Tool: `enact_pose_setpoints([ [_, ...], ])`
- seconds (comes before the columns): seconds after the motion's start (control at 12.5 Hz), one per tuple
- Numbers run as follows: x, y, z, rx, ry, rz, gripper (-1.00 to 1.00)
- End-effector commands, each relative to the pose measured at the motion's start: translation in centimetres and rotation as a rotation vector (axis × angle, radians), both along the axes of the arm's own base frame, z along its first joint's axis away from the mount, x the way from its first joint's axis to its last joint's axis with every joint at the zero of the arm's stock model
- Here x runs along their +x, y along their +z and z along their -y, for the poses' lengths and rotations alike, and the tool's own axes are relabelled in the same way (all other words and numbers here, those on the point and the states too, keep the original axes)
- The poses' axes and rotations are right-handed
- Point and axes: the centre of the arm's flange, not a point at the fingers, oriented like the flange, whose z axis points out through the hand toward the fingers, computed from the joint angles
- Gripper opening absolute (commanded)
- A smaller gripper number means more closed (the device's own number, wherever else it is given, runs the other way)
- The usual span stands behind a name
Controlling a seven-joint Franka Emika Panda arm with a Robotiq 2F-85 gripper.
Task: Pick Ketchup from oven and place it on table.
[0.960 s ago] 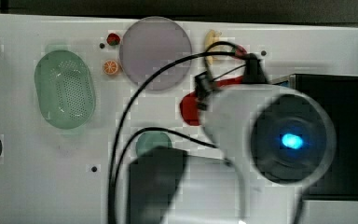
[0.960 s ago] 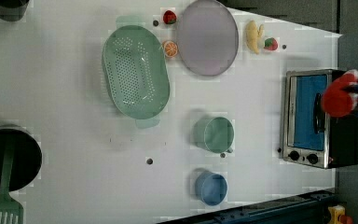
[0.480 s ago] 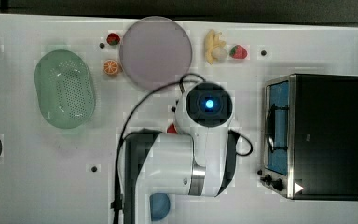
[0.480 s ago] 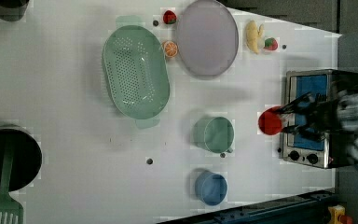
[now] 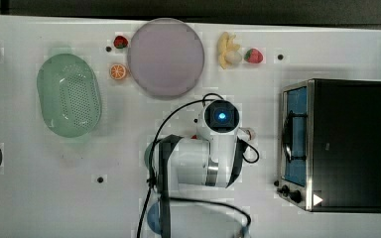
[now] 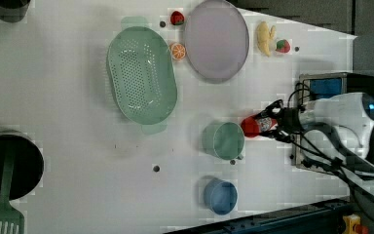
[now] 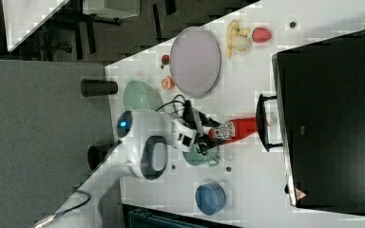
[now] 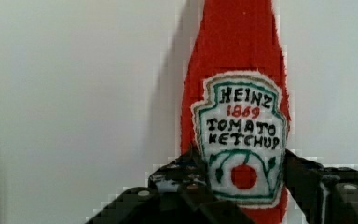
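Centrally, the end effector (image 8: 242,196) is clamped on the Ketchup (image 8: 235,116), one black finger (image 8: 177,179) pressed against each side of the bottle's lower body, level with the white shield label. In the wrist view the red bottle extends away from the fingers over the bare white bench (image 8: 74,93). In the right view the Ketchup (image 7: 233,129) lies lengthwise between the end effector (image 7: 208,134) and the oven (image 7: 330,118), its far end close to the oven's black handle (image 7: 262,122), outside the cavity and above the bench (image 7: 256,190); whether the bottle rests on the surface cannot be told. In the left view the bottle's red base (image 6: 250,126) projects from the end effector (image 6: 271,123) toward a green cup (image 6: 224,140), which stands just beside it. A blue cup (image 6: 220,196) stands farther from the end effector, on the same side as the green cup. Well apart from the end effector, beyond the green cup, lies a green colander (image 6: 141,74). A lilac plate (image 6: 216,40), an orange slice (image 6: 177,50), a banana (image 6: 264,37) and two strawberries (image 6: 282,46) lie along the far edge of the bench.
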Motion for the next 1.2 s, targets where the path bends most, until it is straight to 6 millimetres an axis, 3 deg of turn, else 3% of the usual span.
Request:
enact_pose_setpoints([
  [0.08, 1.6, 2.6, -1.2, -0.01, -0.043, 0.101, 0.01],
  [0.32, 1.7, 2.9, -1.3, -0.01, -0.041, 0.107, 0.03],
  [0.48, 1.8, 3.1, -1.3, -0.01, -0.041, 0.111, 0.48],
  [0.56, 2.2, 4.1, -1.5, -0.009, -0.037, 0.137, 0.77],
  [0.64, 3.0, 6.5, -1.6, -0.009, -0.034, 0.168, 0.99],
  [0.88, 4.5, 13.8, -1.5, -0.007, -0.036, 0.195, 1.0],
  [1.2, 5.5, 26.8, -1.6, -0.006, -0.032, 0.221, 1.0],
])
